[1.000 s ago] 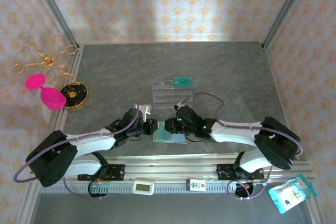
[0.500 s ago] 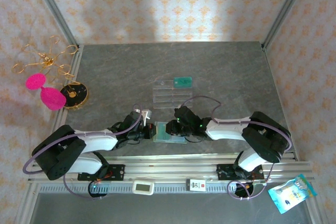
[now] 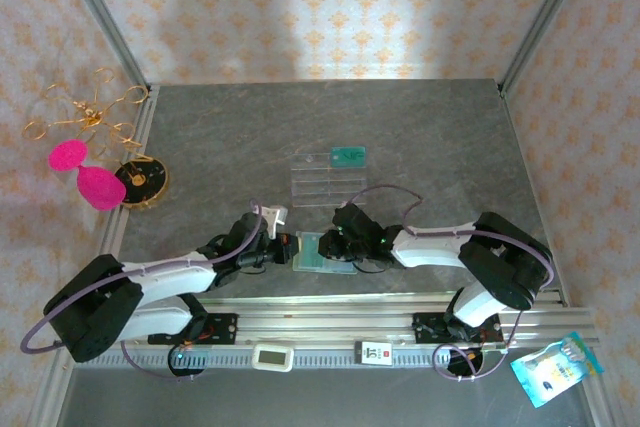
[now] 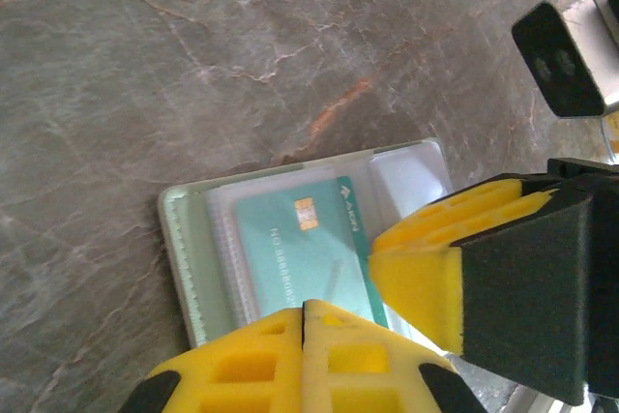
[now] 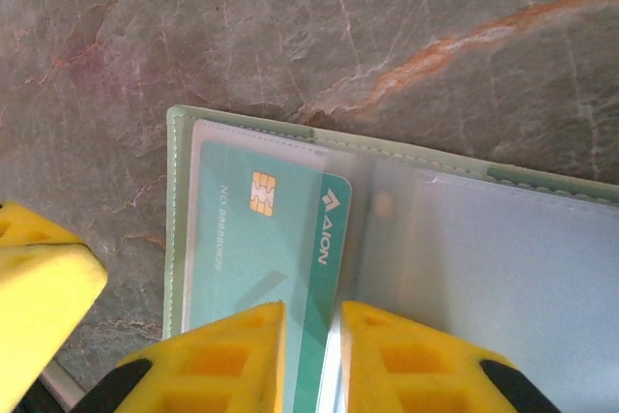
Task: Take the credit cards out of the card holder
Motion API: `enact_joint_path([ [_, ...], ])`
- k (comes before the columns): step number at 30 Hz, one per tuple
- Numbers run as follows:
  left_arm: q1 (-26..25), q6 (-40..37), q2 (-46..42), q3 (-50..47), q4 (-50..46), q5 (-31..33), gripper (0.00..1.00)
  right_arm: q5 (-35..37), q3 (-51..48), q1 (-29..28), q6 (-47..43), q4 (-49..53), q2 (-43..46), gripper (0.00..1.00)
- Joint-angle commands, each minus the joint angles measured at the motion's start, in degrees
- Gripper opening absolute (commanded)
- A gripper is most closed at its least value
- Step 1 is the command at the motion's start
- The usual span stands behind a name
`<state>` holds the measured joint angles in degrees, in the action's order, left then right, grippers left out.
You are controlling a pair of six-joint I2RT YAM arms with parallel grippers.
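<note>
Your left gripper (image 4: 303,321) sits at the card holder's left edge. Its pads are pressed flat together, fully closed. Can't tell if it pinches that edge.

The card holder (image 5: 503,268) lies open and flat on the grey marble table (image 3: 420,127), between your two grippers. It has a sage-green stitched border, a clear sleeve on its left half and a pale blue-grey panel on its right half.

One credit card (image 5: 256,258) sits in the left sleeve. It's teal, with a gold chip, a white "AION" mark and small lettering.

Your right gripper (image 5: 311,326) stands over the card holder's middle. Jaws are a narrow slit apart, tips at the card's right edge, nothing visibly clamped.

Beyond the card holder, apart from it, is a clear compartment tray (image 3: 318,182). A green card (image 3: 347,156) lies at its far right end.
</note>
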<state>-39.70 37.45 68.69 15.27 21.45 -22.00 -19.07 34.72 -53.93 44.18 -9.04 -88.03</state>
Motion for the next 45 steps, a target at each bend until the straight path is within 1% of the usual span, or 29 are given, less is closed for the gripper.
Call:
enact_joint_path([
  [1,-0.5,-1.0,3.0,1.5,0.1,1.2,0.00,2.0,-1.4,0.2,0.2,0.5,0.4,0.20],
  [6,-0.5,0.1,7.7,0.0,5.2,-0.3,0.00,1.7,-2.2,0.2,0.5,-0.5,0.3,0.18],
  [12,-1.7,0.0,11.3,-0.2,5.2,-0.6,0.00,0.2,-2.6,0.3,0.5,-2.9,-1.2,0.14],
  [16,-2.6,-0.2,10.8,-0.5,3.9,-0.5,0.00,0.0,-2.5,0.2,0.3,-3.8,-1.4,0.08],
  [18,-2.7,-0.3,10.1,-0.4,2.6,0.2,0.00,0.2,-2.5,0.3,0.4,-3.5,-1.0,0.00],
  [26,-2.0,0.6,5.6,-2.1,0.7,1.6,0.00,4.6,-5.3,0.5,1.2,1.2,5.9,0.00],
  [30,-1.9,0.5,2.2,-1.7,-0.4,1.9,0.00,4.4,-6.6,0.6,1.5,1.8,7.8,0.00],
  [33,-2.2,0.5,-0.1,0.2,-0.3,1.7,0.00,3.4,-6.6,0.6,1.0,1.0,6.7,0.00],
  [36,-3.7,-0.1,1.7,3.1,0.7,1.2,0.00,2.1,-6.6,0.6,0.6,-0.7,5.3,0.00],
  [39,-4.6,-0.4,6.5,5.2,2.4,0.5,0.00,1.9,-6.6,0.6,0.3,-1.6,4.6,0.00],
  [43,-4.7,-0.3,11.5,4.8,5.2,0.0,0.00,1.3,-7.1,0.7,0.5,-2.8,4.4,0.00],
  [44,-4.8,-0.3,12.2,4.5,5.7,0.0,0.00,1.1,-7.3,0.7,0.6,-3.2,4.4,0.04],
  [45,-4.8,-0.6,12.9,4.7,5.0,0.1,0.00,0.8,-7.6,0.8,0.8,-3.7,4.2,0.09],
])
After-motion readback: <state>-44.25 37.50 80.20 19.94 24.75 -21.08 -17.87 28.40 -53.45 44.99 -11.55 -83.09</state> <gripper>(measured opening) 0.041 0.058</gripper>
